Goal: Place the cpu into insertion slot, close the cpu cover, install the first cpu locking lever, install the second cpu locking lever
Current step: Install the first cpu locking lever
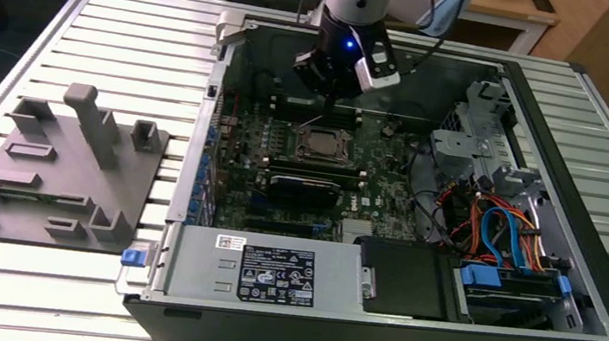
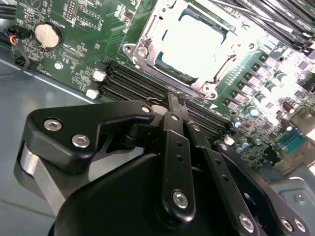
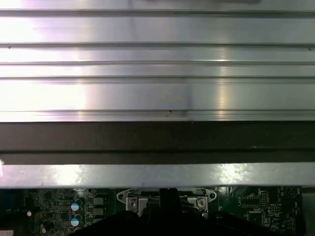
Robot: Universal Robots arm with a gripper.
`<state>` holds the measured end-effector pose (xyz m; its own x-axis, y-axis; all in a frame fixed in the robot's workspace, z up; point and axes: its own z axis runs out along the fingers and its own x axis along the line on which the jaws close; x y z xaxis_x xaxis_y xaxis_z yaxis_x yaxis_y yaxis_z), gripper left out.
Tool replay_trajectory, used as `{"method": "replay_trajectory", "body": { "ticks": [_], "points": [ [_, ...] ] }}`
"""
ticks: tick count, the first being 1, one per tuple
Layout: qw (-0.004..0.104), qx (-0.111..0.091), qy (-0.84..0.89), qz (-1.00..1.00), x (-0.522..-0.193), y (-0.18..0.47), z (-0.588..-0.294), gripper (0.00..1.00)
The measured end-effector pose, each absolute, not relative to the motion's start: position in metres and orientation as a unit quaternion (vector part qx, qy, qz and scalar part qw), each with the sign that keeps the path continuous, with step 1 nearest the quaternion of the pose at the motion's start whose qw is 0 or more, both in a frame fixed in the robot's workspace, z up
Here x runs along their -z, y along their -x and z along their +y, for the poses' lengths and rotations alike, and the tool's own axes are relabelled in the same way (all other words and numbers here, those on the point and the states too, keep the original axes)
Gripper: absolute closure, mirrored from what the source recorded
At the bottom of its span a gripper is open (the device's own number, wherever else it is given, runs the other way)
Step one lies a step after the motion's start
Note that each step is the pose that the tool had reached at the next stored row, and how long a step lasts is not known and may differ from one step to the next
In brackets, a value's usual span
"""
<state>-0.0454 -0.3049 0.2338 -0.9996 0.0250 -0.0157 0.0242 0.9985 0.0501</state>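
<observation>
An open computer case point(image 1: 570, 282) lies on a slatted metal worktop point(image 1: 34, 294); in the exterior view a grey moulded fixture point(image 1: 61, 167) sits on the worktop at 9 o'clock from the case, well apart from the arm. The arm hangs over the case's 12 o'clock end, and the tool point(image 1: 329, 102) points down at the green motherboard point(image 1: 280, 176); the socket point(image 2: 134, 49) lies just at 6 o'clock from it in that view. In the second wrist view the chip point(image 2: 189, 42) sits in the socket, its bright metal top showing through the cut-out of the cover point(image 2: 150, 38); the cover lies flat down over it. The tool's point(image 2: 173, 101) black fingers point(image 2: 170, 142) are pressed together into one narrow tip with nothing clamped between them; the tip stands over the black memory slots point(image 2: 133, 81), just beside the socket's rim. A thin wire lever point(image 2: 192, 96) runs right by the tip; it may be touching, but I cannot tell. A round coin battery point(image 2: 47, 34) sits on the board, well apart from the socket.
</observation>
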Motion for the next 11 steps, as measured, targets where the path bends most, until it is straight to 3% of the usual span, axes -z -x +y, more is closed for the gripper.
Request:
{"method": "replay_trajectory", "body": {
  "ticks": [11],
  "points": [
    [0.008, -0.025, -0.012, 1.0, -0.2274, 0.0378, -0.3049, 0.9]
  ]
}}
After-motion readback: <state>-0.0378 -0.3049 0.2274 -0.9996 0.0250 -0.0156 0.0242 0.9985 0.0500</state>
